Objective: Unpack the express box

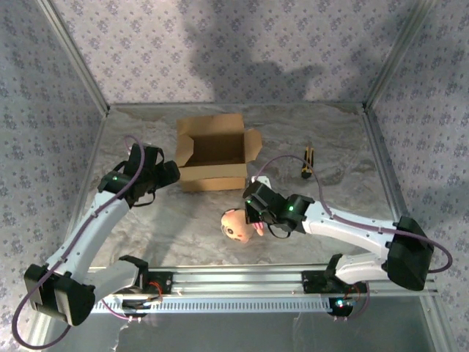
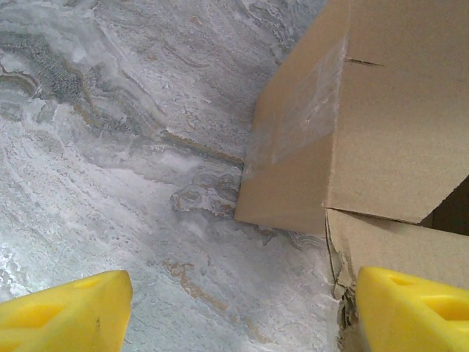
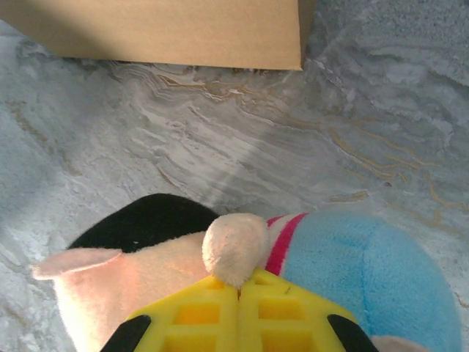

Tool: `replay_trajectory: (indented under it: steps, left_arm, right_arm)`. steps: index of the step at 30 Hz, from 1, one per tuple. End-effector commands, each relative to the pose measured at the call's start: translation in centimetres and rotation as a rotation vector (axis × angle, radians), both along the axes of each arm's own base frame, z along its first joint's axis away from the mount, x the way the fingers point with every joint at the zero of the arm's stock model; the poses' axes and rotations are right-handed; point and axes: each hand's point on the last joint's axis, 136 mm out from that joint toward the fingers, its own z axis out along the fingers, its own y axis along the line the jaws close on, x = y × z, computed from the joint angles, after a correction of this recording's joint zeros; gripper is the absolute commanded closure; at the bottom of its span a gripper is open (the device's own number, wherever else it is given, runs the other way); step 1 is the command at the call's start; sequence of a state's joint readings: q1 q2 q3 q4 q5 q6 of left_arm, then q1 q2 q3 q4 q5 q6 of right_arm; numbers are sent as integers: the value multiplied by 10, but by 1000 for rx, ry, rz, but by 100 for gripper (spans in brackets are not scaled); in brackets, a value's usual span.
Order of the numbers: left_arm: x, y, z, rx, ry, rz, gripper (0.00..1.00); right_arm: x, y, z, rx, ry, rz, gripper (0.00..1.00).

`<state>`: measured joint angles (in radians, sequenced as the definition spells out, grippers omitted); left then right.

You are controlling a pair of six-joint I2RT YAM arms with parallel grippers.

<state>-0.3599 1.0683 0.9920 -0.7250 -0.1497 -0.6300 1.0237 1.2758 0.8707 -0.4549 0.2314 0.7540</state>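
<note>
Doll [image 3: 139,271] pinched by one small nub in closed right gripper [image 3: 238,287]; slip judged likely if lifted. Left gripper [image 2: 234,315] held open at box [image 1: 212,176] corner. Box, flaps open, mid-table beyond doll, could be shoved.

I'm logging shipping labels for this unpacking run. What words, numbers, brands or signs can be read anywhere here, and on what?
None: no text can be read here.
express box: plain brown cardboard, no print or label on the sides shown.
clear tape: unprinted.
plush doll: no lettering seen.
black-and-yellow tool: too small to tell whether it bears any marking.
</note>
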Motion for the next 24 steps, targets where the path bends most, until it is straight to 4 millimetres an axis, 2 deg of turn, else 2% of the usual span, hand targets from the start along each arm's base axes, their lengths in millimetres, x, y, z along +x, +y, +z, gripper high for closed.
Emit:
replay_trajectory:
  steps: [1,3,7,12,14,17,21,24]
  left_arm:
    - [-4,6,7,1,-21,24,20]
    - [-4,7,7,3,-22,24,20]
    - [-5,8,7,5,-23,26,20]
    - [-5,7,8,4,-23,23,20]
    - [-5,7,8,3,-25,24,20]
    - [-5,7,10,6,-27,22,20]
    - [-4,9,10,17,-30,26,20]
    - [-3,10,9,27,-31,25,19]
  right_arm:
    - [2,-10,-8,-31,2,-65,100]
    - [3,-17,-13,-63,8,-87,94]
    - [3,-26,-21,-99,14,-117,75]
    - [6,-31,-22,-107,10,-138,59]
    - [8,-34,-19,-113,4,-148,50]
    - [11,-38,-10,-120,-15,-157,41]
    - [18,-51,6,-111,-46,-172,36]
    - [25,-66,19,-102,-74,-196,27]
